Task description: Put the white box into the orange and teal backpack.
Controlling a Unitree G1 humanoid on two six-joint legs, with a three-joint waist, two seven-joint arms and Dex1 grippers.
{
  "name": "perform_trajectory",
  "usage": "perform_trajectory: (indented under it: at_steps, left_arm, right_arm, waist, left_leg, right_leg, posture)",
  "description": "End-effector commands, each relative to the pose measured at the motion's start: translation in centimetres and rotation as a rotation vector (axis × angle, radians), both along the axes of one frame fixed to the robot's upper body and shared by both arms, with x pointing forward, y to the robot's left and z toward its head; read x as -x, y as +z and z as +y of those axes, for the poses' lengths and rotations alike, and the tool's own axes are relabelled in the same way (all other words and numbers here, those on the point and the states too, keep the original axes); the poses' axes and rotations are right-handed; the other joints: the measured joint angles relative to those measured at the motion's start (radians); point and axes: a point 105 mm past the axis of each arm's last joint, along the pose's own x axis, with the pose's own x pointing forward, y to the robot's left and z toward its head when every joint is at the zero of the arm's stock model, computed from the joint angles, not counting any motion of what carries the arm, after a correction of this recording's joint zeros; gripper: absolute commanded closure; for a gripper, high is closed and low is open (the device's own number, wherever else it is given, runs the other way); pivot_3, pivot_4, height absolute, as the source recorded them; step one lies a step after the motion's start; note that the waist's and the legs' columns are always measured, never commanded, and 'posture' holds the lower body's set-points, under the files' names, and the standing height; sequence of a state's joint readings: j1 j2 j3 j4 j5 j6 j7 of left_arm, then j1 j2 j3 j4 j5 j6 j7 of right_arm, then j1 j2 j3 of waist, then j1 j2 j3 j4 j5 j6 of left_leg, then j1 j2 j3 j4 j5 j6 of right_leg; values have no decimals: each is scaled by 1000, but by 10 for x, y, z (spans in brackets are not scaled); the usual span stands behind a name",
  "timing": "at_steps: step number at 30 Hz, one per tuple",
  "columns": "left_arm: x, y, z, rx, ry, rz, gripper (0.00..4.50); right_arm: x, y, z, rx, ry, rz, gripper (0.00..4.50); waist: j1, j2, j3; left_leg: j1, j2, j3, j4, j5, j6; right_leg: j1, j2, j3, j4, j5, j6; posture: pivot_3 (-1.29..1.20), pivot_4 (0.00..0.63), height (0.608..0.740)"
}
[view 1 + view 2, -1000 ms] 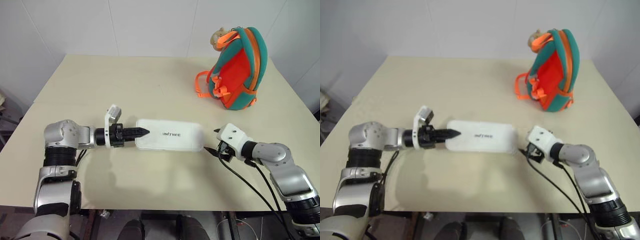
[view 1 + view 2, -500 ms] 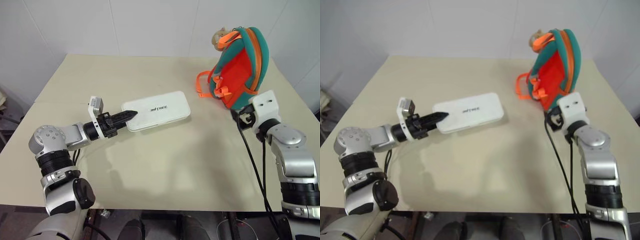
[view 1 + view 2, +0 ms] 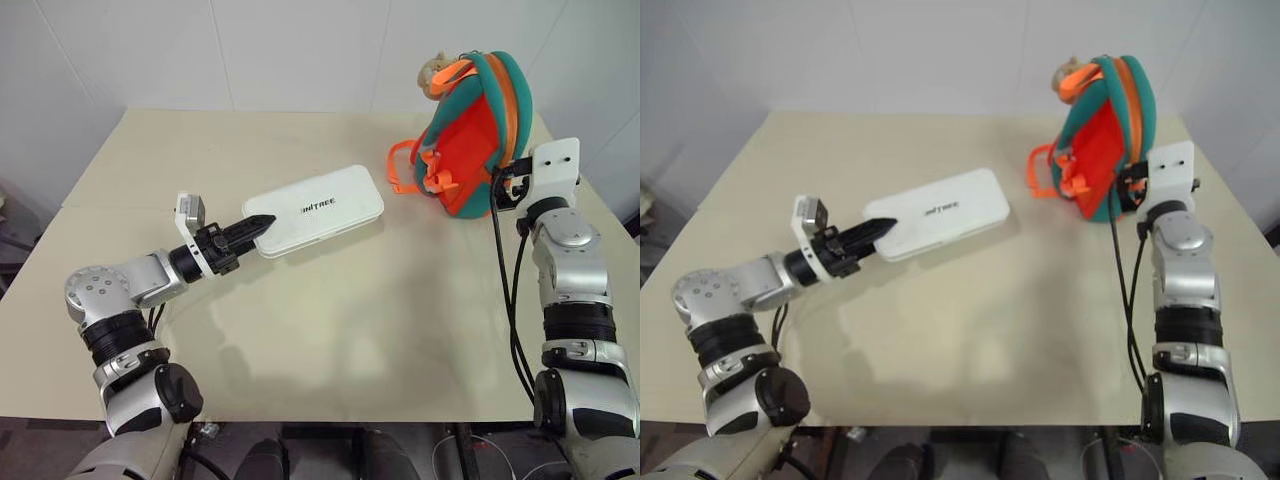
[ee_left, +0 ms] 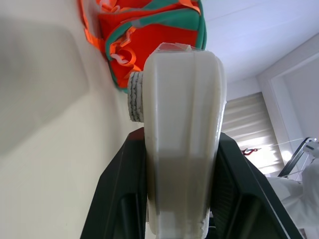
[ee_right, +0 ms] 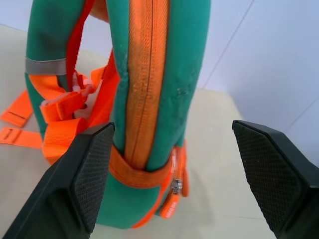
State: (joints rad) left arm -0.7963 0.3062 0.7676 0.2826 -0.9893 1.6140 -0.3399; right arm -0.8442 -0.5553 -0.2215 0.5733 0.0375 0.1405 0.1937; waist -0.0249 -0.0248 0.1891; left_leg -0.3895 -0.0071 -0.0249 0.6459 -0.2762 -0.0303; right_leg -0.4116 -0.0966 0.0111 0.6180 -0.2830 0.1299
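Both arms are built of silver-grey metal segments joined by black ribbed collars. Each wrist carries a white plastic camera housing. The left claw [image 3: 258, 223] has 2 slim black fingers; the right claw [image 5: 199, 172] has 2 black fingers with cross-hatched pads. Black cables run loose along the right forearm.

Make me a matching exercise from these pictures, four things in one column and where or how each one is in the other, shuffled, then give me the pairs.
Things:
1. white box
2. orange and teal backpack
3. left gripper
4. right gripper

States:
A. open, fingers either side of the backpack's zipped edge
B. standing upright near the table's far right corner
C. shut on one end of the box
D. gripped at one end, its other end pointing toward the backpack

Pairs: 1-D, 2-B, 3-C, 4-A
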Motion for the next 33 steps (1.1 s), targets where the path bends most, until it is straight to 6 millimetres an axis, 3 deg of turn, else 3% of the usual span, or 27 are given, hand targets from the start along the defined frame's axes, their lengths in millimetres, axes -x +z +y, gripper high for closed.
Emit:
perform_trajectory:
  at_steps: [1, 10, 21, 24, 33]
  left_arm:
    - [6, 11, 3, 5, -10, -51, 3264]
    - [10, 2, 9, -90, -38, 17, 3264]
    - [11, 6, 9, -99, -44, 17, 3264]
    - [11, 6, 9, -101, -35, 17, 3264]
    - [12, 6, 9, -100, -24, 17, 3264]
  right_arm:
    - [-1, 22, 0, -25, 31, -78, 0]
    - [-21, 17, 7, -9, 55, -50, 0]
    - [-37, 17, 18, -70, 52, -17, 0]
    - [-39, 14, 20, -123, 52, -6, 632]
    - [-39, 16, 21, -107, 48, -16, 3648]
  waist:
    - [-3, 0, 0]
    - [-9, 0, 0]
    - [-9, 0, 0]
    - [-9, 0, 0]
    - [-9, 0, 0]
  left_leg:
    - [0, 0, 0, 0, 0, 0]
    - [1, 0, 3, 0, 0, -1]
    - [1, 1, 5, 0, -2, -3]
    - [1, 1, 5, 0, -2, -3]
    - [1, 1, 6, 0, -2, -4]
  right_leg:
    - [0, 0, 0, 0, 0, 0]
    - [0, 1, 3, 1, 0, 0]
    - [-1, 1, 5, -3, 1, 1]
    - [0, 1, 5, -4, 1, 1]
    - [0, 2, 5, -4, 1, 2]
  posture:
    - [0, 150, 740]
    - [0, 150, 740]
    - [0, 150, 740]
    - [0, 150, 740]
    - [0, 150, 740]
